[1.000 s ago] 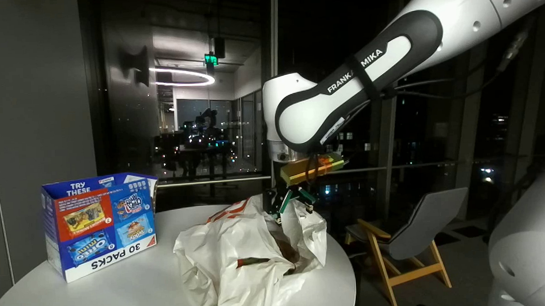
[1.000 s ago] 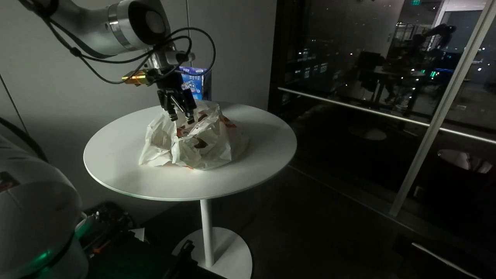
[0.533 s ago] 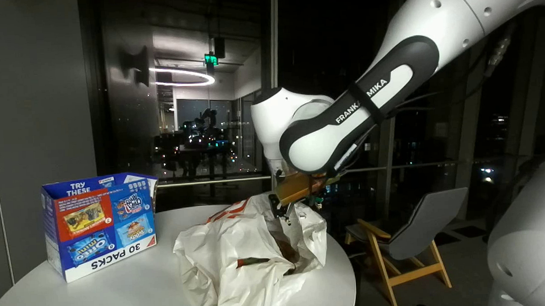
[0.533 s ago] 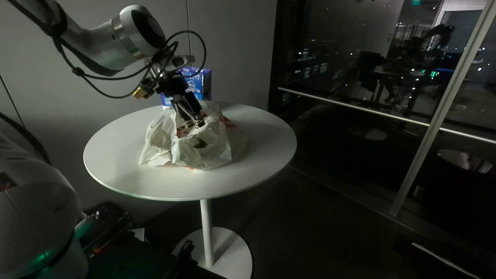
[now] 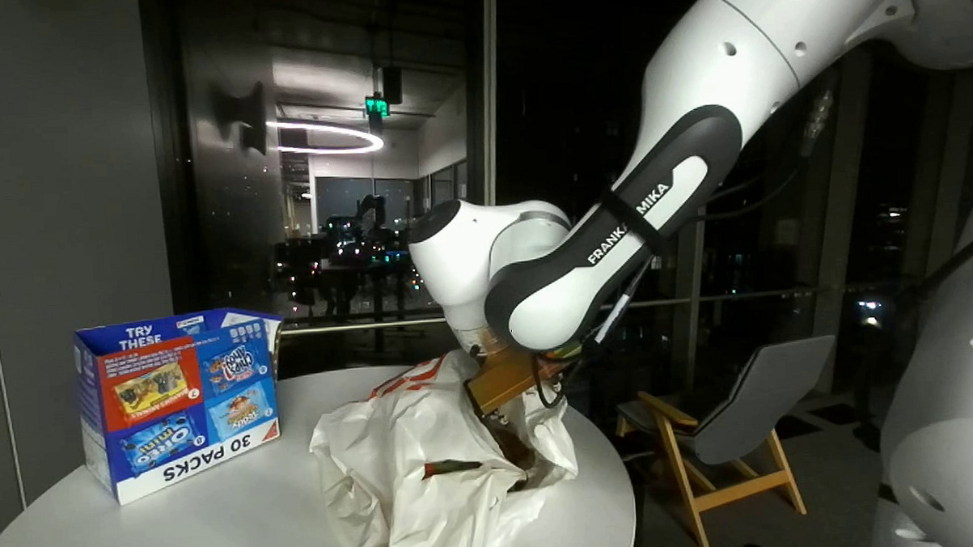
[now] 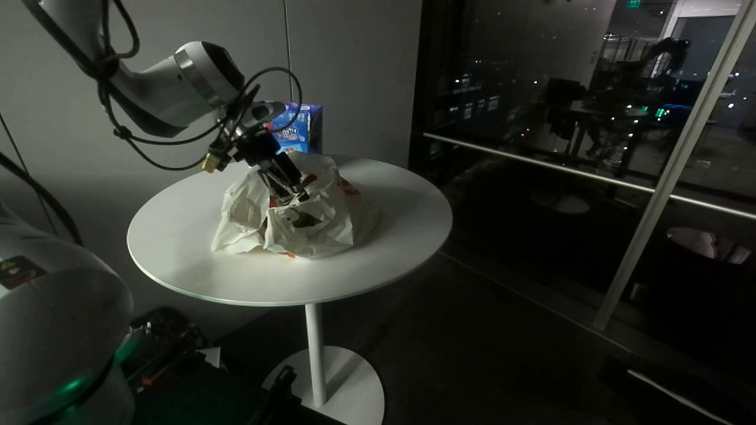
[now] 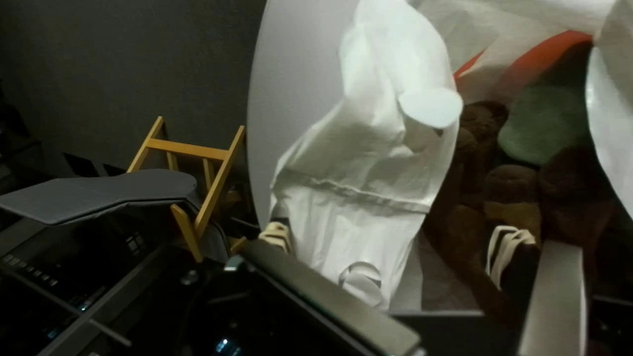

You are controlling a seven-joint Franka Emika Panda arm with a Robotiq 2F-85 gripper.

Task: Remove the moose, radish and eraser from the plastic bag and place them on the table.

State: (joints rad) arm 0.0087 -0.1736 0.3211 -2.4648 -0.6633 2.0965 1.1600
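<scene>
The white plastic bag (image 5: 412, 470) lies crumpled on the round white table (image 6: 390, 236), its mouth partly spread. Inside it, in the wrist view, I make out the brown-tan moose (image 7: 512, 183), dim and partly covered. A soft green shape (image 7: 544, 126) rests against it; whether this is the radish I cannot tell. The eraser is hidden. My gripper (image 7: 393, 244) stands open and tilted at the mouth, a flap of the bag between its fingers. One fingertip (image 7: 512, 254) hangs over the brown toy, the other beside the bag's outer edge. In an exterior view the gripper (image 6: 293, 197) is low over the bag.
A blue printed carton (image 5: 183, 405) stands on the table beside the bag. A grey chair with wooden legs (image 5: 735, 427) is on the floor past the table's edge. A metal rail (image 6: 531, 159) runs along the dark windows.
My gripper has come down and tilted, its fingers moving into the bag's mouth. The bag's rim near it has shifted slightly, and the dark gap in its side looks wider. The jaws have stayed apart.
</scene>
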